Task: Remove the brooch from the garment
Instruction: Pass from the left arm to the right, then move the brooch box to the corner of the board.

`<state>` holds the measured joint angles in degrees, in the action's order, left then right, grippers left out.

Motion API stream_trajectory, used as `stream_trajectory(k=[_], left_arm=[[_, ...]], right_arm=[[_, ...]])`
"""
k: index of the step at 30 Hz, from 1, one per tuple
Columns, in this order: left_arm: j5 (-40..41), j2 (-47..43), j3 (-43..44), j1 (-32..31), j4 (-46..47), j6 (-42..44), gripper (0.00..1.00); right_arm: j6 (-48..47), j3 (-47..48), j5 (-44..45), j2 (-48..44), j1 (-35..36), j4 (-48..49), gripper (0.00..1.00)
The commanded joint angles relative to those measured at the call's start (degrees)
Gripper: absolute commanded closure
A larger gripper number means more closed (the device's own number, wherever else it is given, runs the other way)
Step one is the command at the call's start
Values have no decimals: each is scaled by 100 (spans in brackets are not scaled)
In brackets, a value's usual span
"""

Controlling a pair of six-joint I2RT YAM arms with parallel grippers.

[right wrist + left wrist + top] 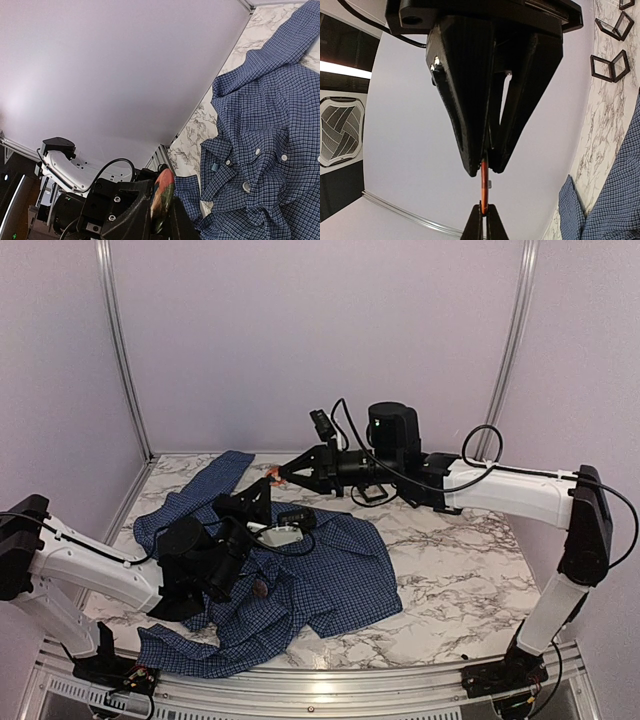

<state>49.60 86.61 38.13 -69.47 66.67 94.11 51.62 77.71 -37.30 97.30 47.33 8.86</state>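
The brooch [272, 477] hangs in the air above the garment [330, 570], pinched from both sides. In the left wrist view it is an orange disc seen edge-on [484, 185]. My left gripper [484, 214] is shut on its lower rim. My right gripper [486, 161] reaches in from the right and is clamped on its upper rim. In the right wrist view the reddish-orange brooch [162, 196] sits between black fingers. The dark blue checked shirt [260, 150] lies crumpled on the marble table, apart from the brooch.
Small black square frames [610, 67] lie on the marble [470, 560] behind the shirt, one near the right wrist [372, 493]. A white camera mount shows over the shirt on the left arm. Walls close the back and sides.
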Motion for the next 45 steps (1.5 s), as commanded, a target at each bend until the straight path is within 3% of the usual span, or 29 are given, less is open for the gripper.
stream_trajectory(k=[1, 5, 7, 17, 24, 26, 37, 45], left_arm=[[128, 128, -29, -31, 102, 19, 100], [145, 128, -26, -40, 170, 32, 99], [146, 107, -33, -53, 222, 26, 84], [353, -20, 60, -82, 112, -241, 39], [995, -127, 325, -127, -64, -926, 17], [1139, -282, 438, -152, -577, -1559, 2], [830, -1336, 1250, -146, -4476, -5755, 1], [183, -1906, 1299, 21, -5533, -8085, 1]], right_arm=[[88, -36, -172, -33, -20, 273, 90], [95, -39, -156, -44, -18, 282, 100], [91, -39, -127, -50, -18, 260, 100], [-45, -32, 86, -45, -18, 207, 100], [-415, -189, 694, -180, -19, 45, 100], [-540, -260, 905, -238, -15, 13, 100], [-1184, -828, 2089, -590, -27, -45, 100], [-1194, -1664, 2217, -949, -486, 110, 100]])
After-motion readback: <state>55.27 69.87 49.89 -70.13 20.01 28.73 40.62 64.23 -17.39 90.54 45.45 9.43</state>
